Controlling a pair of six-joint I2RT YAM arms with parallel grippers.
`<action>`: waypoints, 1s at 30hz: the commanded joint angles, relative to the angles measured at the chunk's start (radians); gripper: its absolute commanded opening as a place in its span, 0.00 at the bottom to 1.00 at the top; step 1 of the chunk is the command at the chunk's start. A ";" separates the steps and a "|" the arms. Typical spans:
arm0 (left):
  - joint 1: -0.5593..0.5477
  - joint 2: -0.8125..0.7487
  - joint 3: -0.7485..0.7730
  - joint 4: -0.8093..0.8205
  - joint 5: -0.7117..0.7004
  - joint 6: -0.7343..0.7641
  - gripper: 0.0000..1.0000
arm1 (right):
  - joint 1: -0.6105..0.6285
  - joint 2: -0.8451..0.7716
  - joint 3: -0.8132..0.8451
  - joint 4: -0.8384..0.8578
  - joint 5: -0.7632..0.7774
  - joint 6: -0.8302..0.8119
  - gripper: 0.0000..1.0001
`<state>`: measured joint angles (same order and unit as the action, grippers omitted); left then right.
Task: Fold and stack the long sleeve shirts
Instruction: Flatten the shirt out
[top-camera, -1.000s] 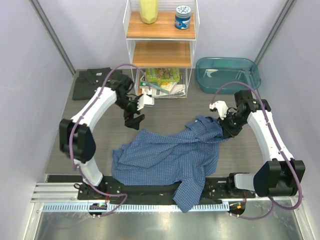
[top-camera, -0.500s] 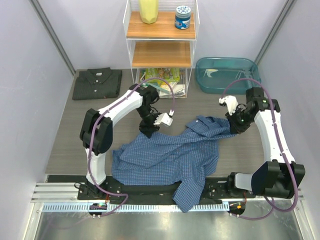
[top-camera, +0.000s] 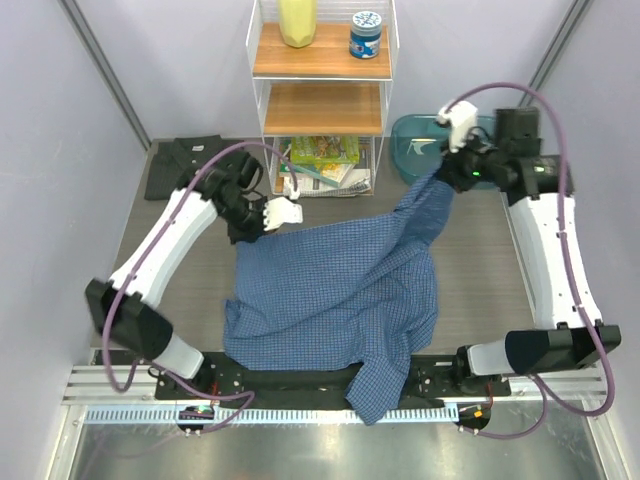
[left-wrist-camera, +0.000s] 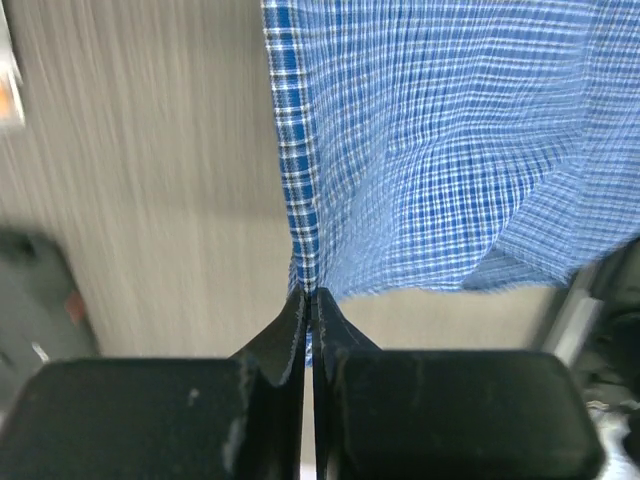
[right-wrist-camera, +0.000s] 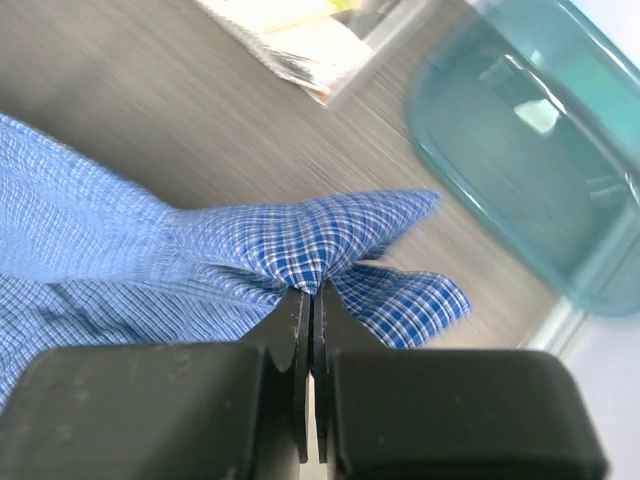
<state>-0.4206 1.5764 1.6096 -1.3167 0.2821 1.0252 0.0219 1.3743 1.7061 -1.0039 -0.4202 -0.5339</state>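
The blue checked shirt (top-camera: 330, 290) hangs stretched between both grippers, and its lower part lies on the table and over the near edge. My left gripper (top-camera: 241, 237) is shut on the shirt's left edge (left-wrist-camera: 300, 200), with the jaws pressed together on the hem. My right gripper (top-camera: 441, 181) is shut on a bunched corner of the blue cloth (right-wrist-camera: 300, 240) and holds it high near the teal tub. The dark grey shirt (top-camera: 190, 165) lies folded at the back left, apart from both grippers.
A teal plastic tub (top-camera: 440, 158) sits at the back right, partly behind my right arm. A white wire shelf unit (top-camera: 320, 100) with wooden boards, a yellow container, a jar and packets stands at the back centre. Walls close in both sides.
My left gripper has shut on the blue shirt's left edge. My right gripper has lifted its corner up and back, stretching the cloth out.
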 joint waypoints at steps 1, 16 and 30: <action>0.000 -0.124 -0.178 0.016 -0.194 -0.279 0.00 | 0.212 0.075 0.001 0.096 0.155 0.103 0.01; 0.238 0.017 -0.353 0.528 -0.380 -0.387 0.00 | 0.461 0.351 0.059 0.387 0.440 0.206 0.01; 0.328 0.249 -0.212 0.609 -0.348 -0.583 0.00 | 0.642 0.554 0.191 0.233 0.223 0.204 0.45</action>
<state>-0.1173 1.8240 1.3655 -0.7467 -0.0780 0.4919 0.6777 1.9366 1.8122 -0.6529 -0.0452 -0.3122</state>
